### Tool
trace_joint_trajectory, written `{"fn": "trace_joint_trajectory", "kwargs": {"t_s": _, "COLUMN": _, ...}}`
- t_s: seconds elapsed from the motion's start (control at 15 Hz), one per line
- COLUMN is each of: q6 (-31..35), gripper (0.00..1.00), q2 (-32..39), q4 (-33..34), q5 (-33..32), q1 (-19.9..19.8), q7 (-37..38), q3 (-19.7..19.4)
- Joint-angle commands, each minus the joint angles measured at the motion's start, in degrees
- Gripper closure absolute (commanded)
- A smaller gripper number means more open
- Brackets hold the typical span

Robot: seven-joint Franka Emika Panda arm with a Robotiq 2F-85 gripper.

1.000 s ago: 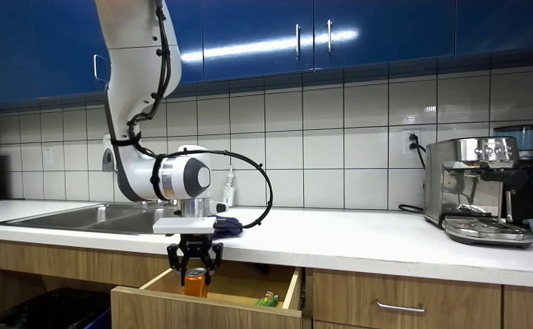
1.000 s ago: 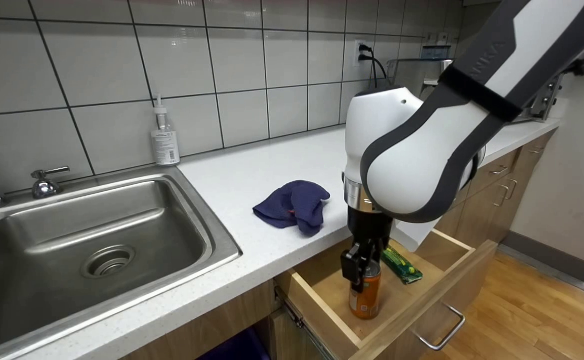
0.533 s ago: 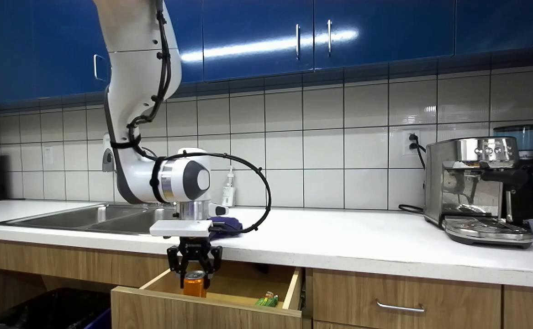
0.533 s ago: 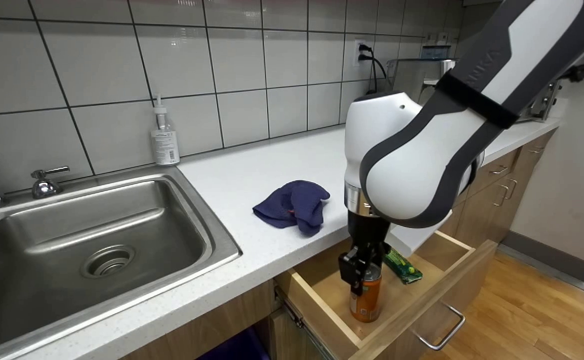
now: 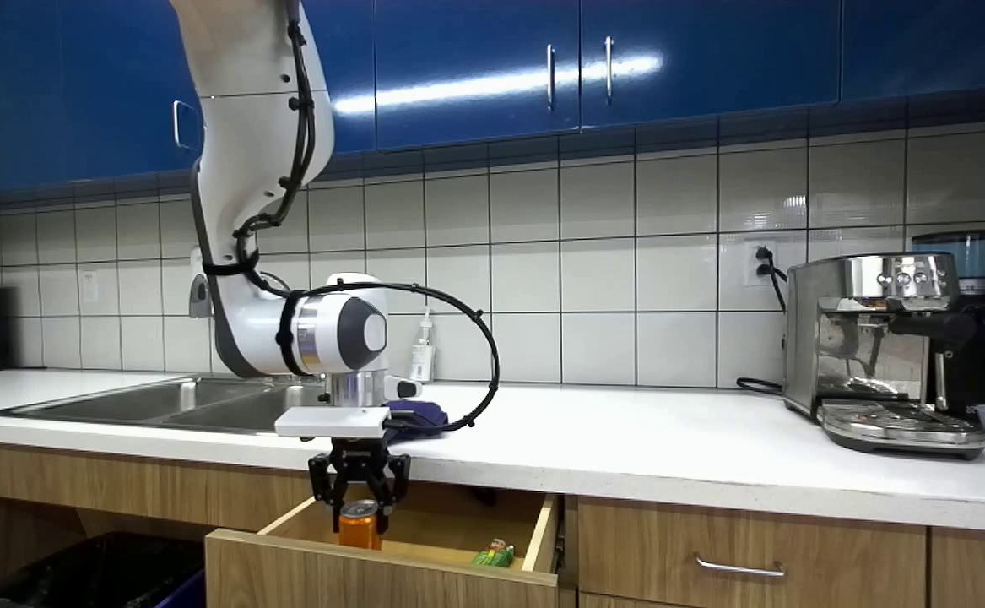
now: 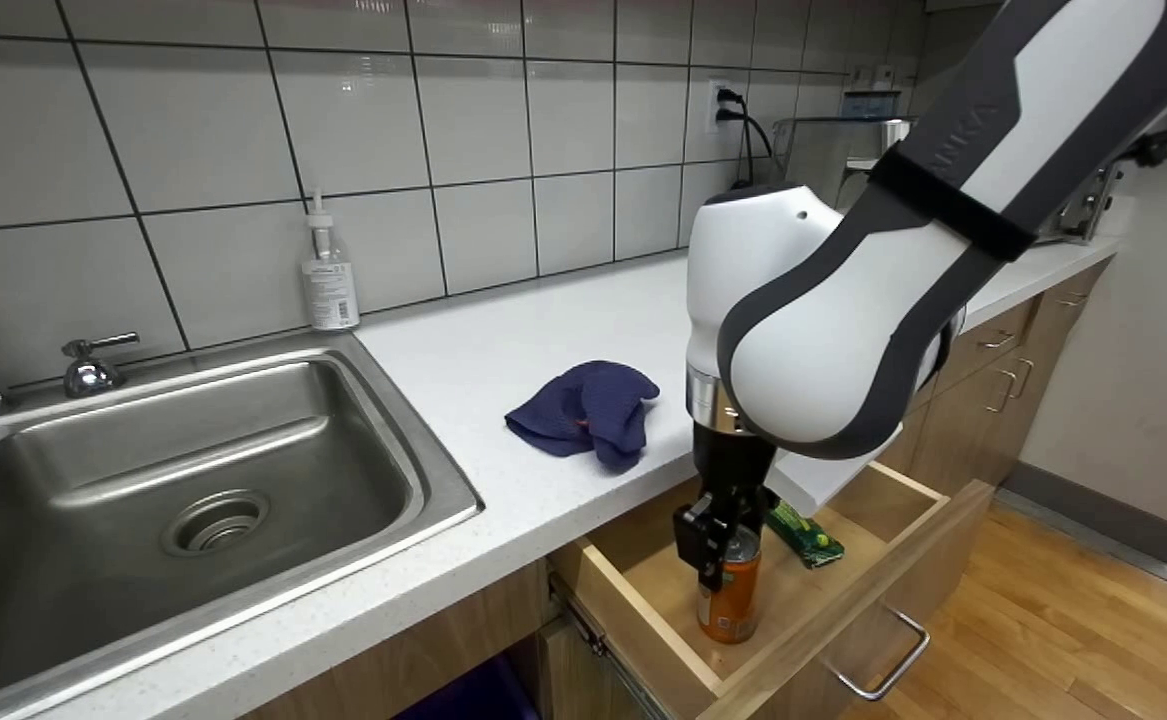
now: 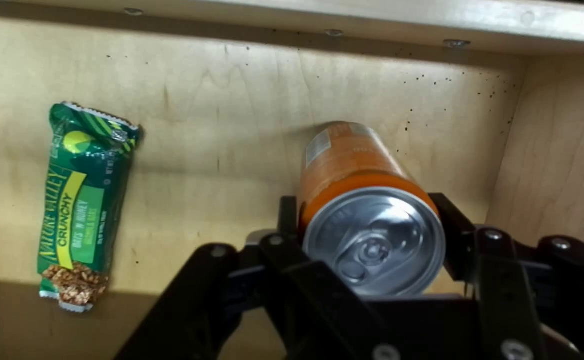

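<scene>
An orange can with a silver lid is upright inside an open wooden drawer. It also shows in another exterior view and in the wrist view, where its lid faces the camera. My gripper points down into the drawer and is opening around the can near its top, with one black finger on each side in the wrist view. I cannot tell whether the can's base touches the drawer floor. A green granola bar lies flat in the drawer, apart from the can; both exterior views show it too.
The white counter overhangs the drawer's back. A purple cloth lies on the counter beside the steel sink. A soap bottle stands behind. A coffee machine stands farther along. A bin is beside the drawer.
My gripper and the can have moved slightly down together, then a very little sideways. The fingers stay around the can. The drawer and the granola bar have not moved.
</scene>
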Motion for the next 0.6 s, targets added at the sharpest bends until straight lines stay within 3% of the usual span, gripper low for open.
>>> {"fn": "trace_joint_trajectory", "kwargs": {"t_s": 0.0, "q6": -0.42, "gripper": 0.04, "q2": 0.12, "q4": 0.74, "q5": -1.22, "q1": 1.00, "q7": 1.51, "q3": -0.70}}
{"fn": "trace_joint_trajectory", "kwargs": {"t_s": 0.53, "q6": -1.40, "gripper": 0.00, "q2": -0.95, "q4": 0.32, "q5": -1.05, "q1": 0.97, "q7": 0.97, "q3": -0.47}}
